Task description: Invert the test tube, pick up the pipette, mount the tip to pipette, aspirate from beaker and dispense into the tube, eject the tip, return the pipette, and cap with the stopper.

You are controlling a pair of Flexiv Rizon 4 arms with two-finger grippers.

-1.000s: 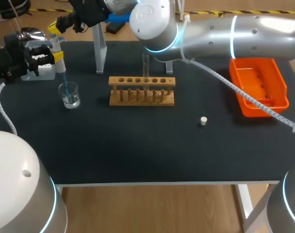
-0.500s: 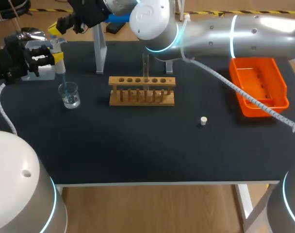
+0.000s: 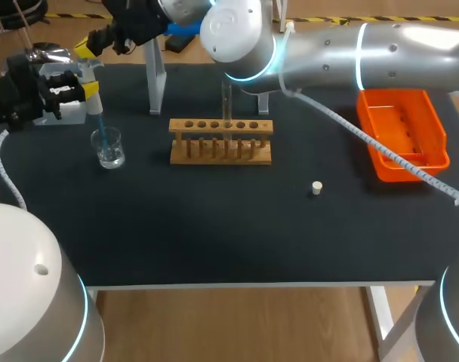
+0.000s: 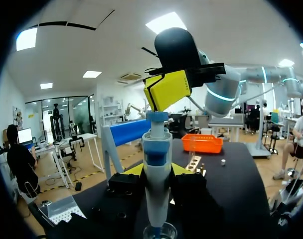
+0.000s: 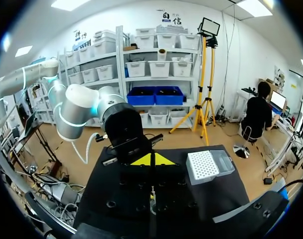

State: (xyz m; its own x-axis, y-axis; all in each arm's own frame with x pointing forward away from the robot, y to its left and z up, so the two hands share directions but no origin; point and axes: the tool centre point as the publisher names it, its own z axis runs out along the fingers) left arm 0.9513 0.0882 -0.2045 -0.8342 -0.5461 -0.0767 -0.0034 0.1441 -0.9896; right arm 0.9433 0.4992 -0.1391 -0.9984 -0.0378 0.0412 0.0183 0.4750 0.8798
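Note:
My left gripper (image 3: 84, 89) is shut on the white and blue pipette (image 3: 90, 81), holding it upright at the table's back left. The pipette's blue tip (image 3: 101, 124) reaches down into the glass beaker (image 3: 109, 147). In the left wrist view the pipette (image 4: 156, 174) stands between my fingers above the beaker (image 4: 159, 232). My right gripper (image 3: 88, 45) is shut, and its yellow tips (image 4: 166, 89) rest on the pipette's plunger head (image 4: 156, 117). A test tube (image 3: 226, 105) stands upright in the wooden rack (image 3: 220, 141). The small white stopper (image 3: 316, 188) lies on the mat.
An orange bin (image 3: 403, 136) sits at the right edge. A white pipette stand (image 3: 155, 75) rises behind the rack. A tip box (image 5: 209, 167) sits at the back left, ahead of the right gripper (image 5: 151, 159). My right arm spans the table's back.

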